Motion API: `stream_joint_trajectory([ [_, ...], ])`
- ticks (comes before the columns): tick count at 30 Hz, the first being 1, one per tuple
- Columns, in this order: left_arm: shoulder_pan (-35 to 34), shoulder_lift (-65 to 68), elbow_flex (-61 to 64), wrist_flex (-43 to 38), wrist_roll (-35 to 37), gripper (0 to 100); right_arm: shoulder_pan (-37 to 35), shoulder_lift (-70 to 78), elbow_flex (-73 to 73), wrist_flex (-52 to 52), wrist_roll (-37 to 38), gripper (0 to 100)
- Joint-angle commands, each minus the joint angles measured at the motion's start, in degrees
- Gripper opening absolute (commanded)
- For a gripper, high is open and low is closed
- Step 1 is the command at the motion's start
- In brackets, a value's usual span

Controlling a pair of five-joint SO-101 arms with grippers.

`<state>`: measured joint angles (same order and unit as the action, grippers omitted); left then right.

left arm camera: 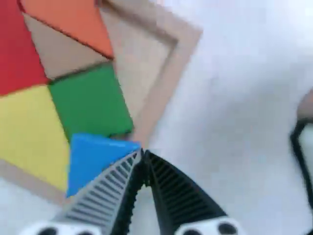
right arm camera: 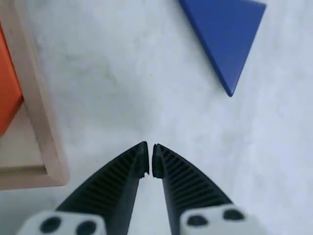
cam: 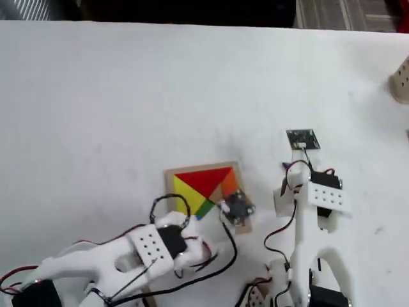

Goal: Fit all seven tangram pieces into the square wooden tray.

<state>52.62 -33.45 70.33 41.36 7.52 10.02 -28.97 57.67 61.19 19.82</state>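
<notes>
Five coloured pieces in tray (left arm camera: 172,73). Left gripper (left arm camera: 143,155) fingers closed, tips at light blue piece (left arm camera: 95,156) by tray rim. I'd nudge slow, keep it flat. Right gripper (right arm camera: 149,147) fingers closed too, over table (right arm camera: 146,88), dark blue triangle (right arm camera: 225,34) loose nearby.

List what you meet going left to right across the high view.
The left arm → square wooden tray → right arm → beige perforated block at the picture's right edge.
</notes>
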Motion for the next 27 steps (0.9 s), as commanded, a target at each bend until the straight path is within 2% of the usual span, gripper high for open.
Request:
stream_joint_trajectory([
  [1,-3.5,0.2,-2.4,-6.5,3.9,2,0.3,0.0,-2.0,-0.7,0.3,1.7],
  [9,-7.7,-0.1,-2.5,-9.8,5.8,2,0.3,0.0,-2.0,-0.7,0.4,1.7],
  [20,-7.9,-0.5,-2.8,-9.3,5.4,2,0.2,0.0,-2.0,-0.7,0.4,1.7],
  [27,-7.5,-10.8,-2.5,-4.6,5.5,2,0.0,0.0,-2.0,-0.7,0.4,1.7],
])
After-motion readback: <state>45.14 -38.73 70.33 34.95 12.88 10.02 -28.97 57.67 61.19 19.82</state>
